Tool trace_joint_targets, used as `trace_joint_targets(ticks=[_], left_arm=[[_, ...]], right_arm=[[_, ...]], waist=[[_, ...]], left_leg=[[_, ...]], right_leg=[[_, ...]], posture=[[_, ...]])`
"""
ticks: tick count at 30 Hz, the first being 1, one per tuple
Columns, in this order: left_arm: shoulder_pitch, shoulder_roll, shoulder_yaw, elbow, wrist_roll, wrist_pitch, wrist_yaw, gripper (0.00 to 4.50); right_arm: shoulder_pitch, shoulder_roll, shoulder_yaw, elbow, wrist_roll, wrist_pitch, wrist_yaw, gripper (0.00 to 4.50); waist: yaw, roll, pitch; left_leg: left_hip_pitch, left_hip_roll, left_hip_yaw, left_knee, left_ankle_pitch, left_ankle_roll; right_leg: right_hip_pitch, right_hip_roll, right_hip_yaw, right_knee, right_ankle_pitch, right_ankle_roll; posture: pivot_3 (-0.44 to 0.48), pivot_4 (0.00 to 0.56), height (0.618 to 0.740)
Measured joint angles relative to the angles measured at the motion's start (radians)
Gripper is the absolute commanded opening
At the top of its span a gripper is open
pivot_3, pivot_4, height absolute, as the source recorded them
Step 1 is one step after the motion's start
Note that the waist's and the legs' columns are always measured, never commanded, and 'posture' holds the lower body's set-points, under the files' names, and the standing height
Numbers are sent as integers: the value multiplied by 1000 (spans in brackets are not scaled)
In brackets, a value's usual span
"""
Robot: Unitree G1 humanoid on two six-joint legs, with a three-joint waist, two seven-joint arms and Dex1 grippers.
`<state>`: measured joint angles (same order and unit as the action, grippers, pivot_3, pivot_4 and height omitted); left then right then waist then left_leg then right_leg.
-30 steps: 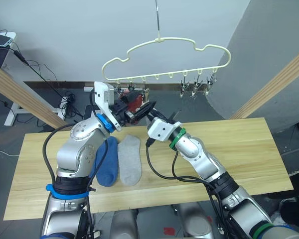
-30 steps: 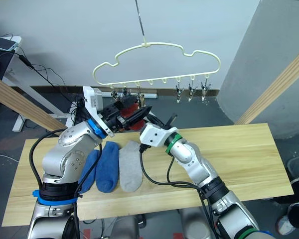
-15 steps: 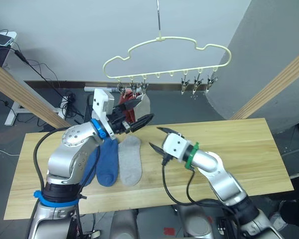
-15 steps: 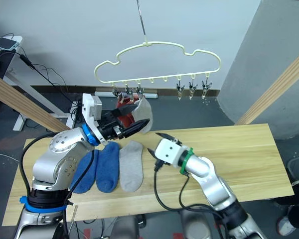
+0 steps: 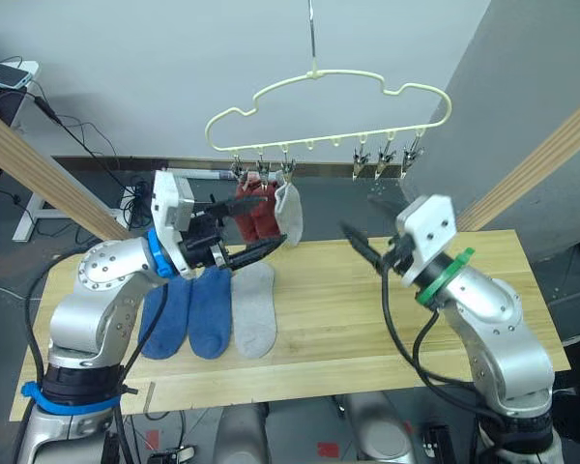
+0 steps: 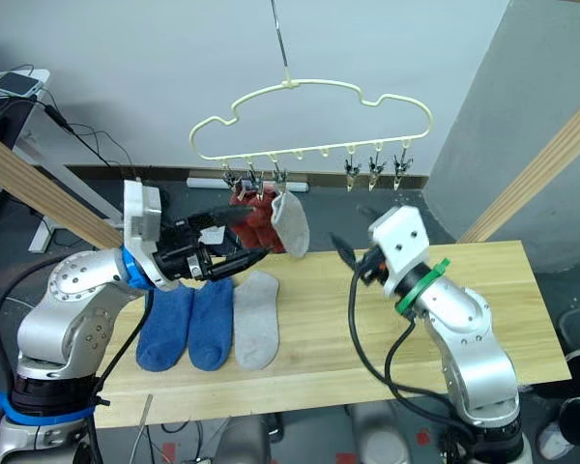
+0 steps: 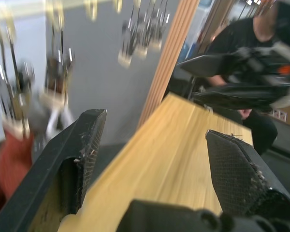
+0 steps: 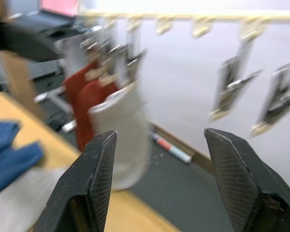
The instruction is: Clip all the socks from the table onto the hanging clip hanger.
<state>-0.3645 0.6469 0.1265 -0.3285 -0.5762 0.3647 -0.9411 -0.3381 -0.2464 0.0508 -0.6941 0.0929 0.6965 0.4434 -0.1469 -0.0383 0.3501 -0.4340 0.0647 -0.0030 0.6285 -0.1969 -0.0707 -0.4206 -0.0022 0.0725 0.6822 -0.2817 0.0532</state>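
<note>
Grey sock hangs clipped on clip hanger, between spread, empty left tool and right tool.

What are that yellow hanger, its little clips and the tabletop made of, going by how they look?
The clip hanger looks like thin wire with a pale yellow, smooth coating, perhaps plastic; it holds a slim wavy outline. Its free clips seem bare metal: grey and slightly shiny. The table appears to be light wood in planks, with visible grain lines and a matte finish, though a wood-look laminate cannot be ruled out.
</note>
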Motion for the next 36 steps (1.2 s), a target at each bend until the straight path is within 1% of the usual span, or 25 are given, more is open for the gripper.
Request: trace_joint_targets(ticks=[2,5,8,10,19,31,36], left_arm=[[-4,0,-2,-9,1,0,11,3720],[-9,0,-4,-9,4,0,18,3720],[-30,-10,-6,-10,8,-3,37,3720],[-35,-16,-7,-11,8,-5,42,3720],[-37,-25,-27,-10,27,-25,53,3720],[-39,-34,-44,-6,38,-43,45,3720],[-30,-34,-44,-3,49,-50,35,3720]], right_arm=[[-37,8,0,27,1,17,-25,2993],[-62,21,0,89,7,34,-59,2993],[-89,42,-11,121,11,44,-93,2441],[-104,50,-23,130,19,55,-108,1790],[-144,57,-27,163,33,89,-149,1790],[-223,64,14,235,46,69,-146,1790],[-232,70,21,249,45,45,-149,1790]], waist=[[2,0,0],[7,0,0],[7,0,0],[7,0,0],[7,0,0],[6,0,0],[7,0,0]], left_leg=[[0,0,0,0,0,0],[-1,0,0,-1,0,0],[-2,0,1,-1,0,0],[-2,0,1,-1,0,0],[-2,0,0,-1,0,0],[-2,0,0,-1,0,0],[-2,0,1,-1,0,0]], right_leg=[[0,0,0,0,2,-4],[-1,0,0,-1,3,-4],[-1,0,0,-1,3,-4],[-1,0,0,-1,3,-4],[-1,0,0,-1,3,-4],[-1,0,-1,0,3,-4],[-1,0,-1,-1,3,-4]], posture=[[-239,343,732],[-236,343,732],[-233,343,732],[-233,343,732],[-238,338,732],[-238,332,732],[-238,332,732]])
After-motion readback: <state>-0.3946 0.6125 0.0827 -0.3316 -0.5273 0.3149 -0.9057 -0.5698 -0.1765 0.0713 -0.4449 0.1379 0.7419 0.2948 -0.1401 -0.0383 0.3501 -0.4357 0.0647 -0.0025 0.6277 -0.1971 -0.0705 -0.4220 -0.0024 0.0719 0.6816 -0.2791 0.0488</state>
